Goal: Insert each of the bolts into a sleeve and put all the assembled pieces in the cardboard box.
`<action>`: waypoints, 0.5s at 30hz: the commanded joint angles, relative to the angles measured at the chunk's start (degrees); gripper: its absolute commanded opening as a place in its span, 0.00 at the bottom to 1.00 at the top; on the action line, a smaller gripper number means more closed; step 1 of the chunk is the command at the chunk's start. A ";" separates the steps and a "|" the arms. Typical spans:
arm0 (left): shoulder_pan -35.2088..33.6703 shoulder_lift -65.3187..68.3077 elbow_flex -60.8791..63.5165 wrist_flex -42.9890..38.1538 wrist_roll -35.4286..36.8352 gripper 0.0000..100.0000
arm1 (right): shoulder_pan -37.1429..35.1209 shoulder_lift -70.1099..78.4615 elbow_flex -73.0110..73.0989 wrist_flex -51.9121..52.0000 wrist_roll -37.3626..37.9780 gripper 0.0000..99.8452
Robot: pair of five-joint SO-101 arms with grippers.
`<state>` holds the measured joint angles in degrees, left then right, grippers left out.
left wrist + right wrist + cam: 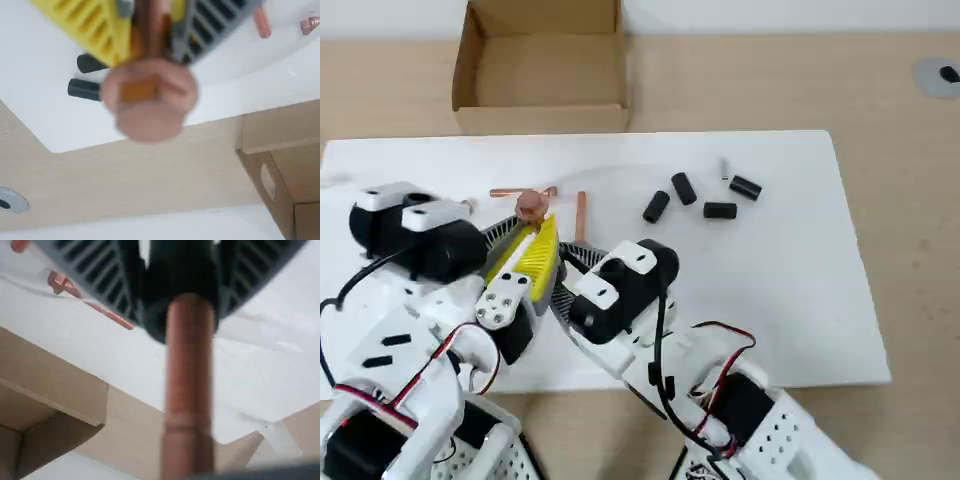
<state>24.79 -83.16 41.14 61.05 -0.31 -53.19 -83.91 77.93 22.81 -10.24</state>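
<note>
Between the jaws of the left gripper point(150, 30), one yellow and one grey, sits a copper bolt point(150, 100). The jaws are closed on its shaft, and the flanged head projects beyond the tips, so the bolt's long axis runs along the jaw line.

Just beside it, the right gripper point(180, 285) is closed on a black sleeve point(180, 262). A copper shaft point(187, 390) emerges from the sleeve's end, in line with the bore. It cannot be told whether this shaft belongs to the bolt in the left jaws.

Judgement: the insertion step is in hand, and it depends on keeping the shaft axis and the bore axis collinear.

Two loose bolts point(581, 215) lie on the white mat point(790, 300) just beyond the tips. The cardboard box point(540, 118) stands farther ahead of the left tips, open side up, and the left arm is the nearer one to it. Four loose sleeves point(656, 206) lie to the right of the right jaws, well apart from them.
</note>
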 commanded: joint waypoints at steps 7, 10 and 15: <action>-6.51 -0.04 5.36 -8.44 -2.11 0.01 | -0.40 -1.45 -0.75 -1.76 -0.35 0.01; -7.47 0.04 5.63 -8.88 -2.11 0.01 | -0.40 -1.45 -0.75 -1.76 -0.35 0.01; -7.38 0.31 5.63 -8.70 -2.11 0.01 | -0.40 -1.45 -0.66 -1.85 -0.35 0.01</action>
<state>20.13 -82.64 47.03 53.93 -1.80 -53.36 -83.91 77.93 22.81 -10.24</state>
